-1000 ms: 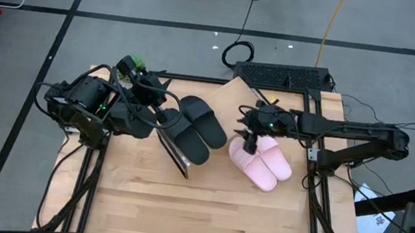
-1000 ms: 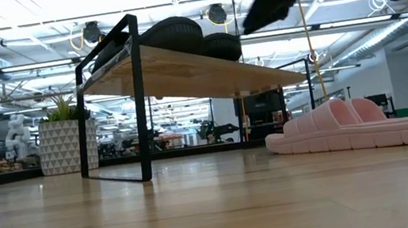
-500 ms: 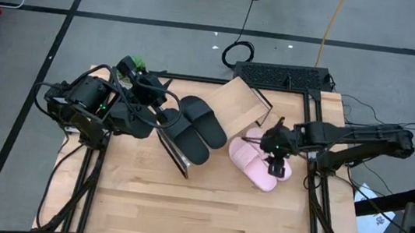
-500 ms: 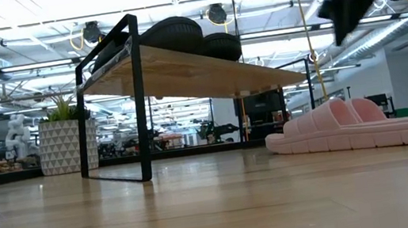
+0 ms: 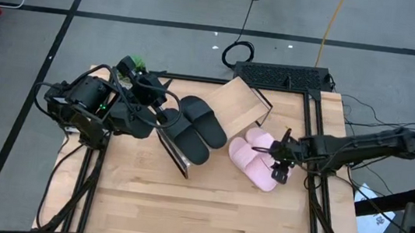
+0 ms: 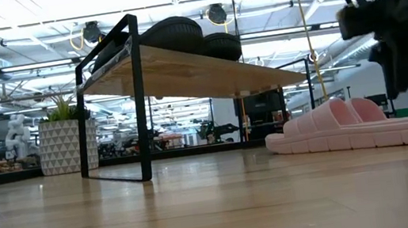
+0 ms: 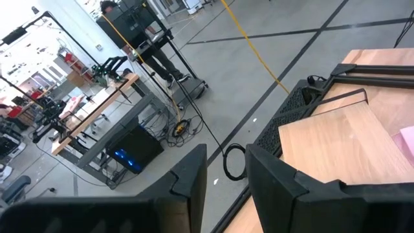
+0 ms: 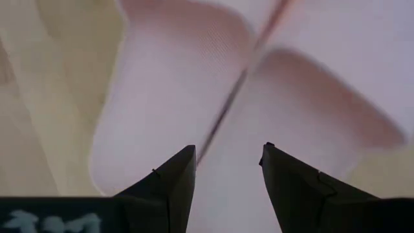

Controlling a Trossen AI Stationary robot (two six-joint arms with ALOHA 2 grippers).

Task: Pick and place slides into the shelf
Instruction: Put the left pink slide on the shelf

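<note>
**Right tool lines up over the pink pair**

At the table's left edge the left tool waits beside the shelf, fingers slightly apart and empty in its wrist view. The black slides already lie on the shelf board, left of the table's middle. The pink slides rest side by side on the table near its right edge, and the right tool hovers over them, fingers spread, holding nothing.

To do this step well, I judge it should centre on one strap, not the seam between the two, then descend squarely before closing.

The right wrist view shows that seam running between the fingers; the low view alone shows the tool above the slides, not touching.
</note>
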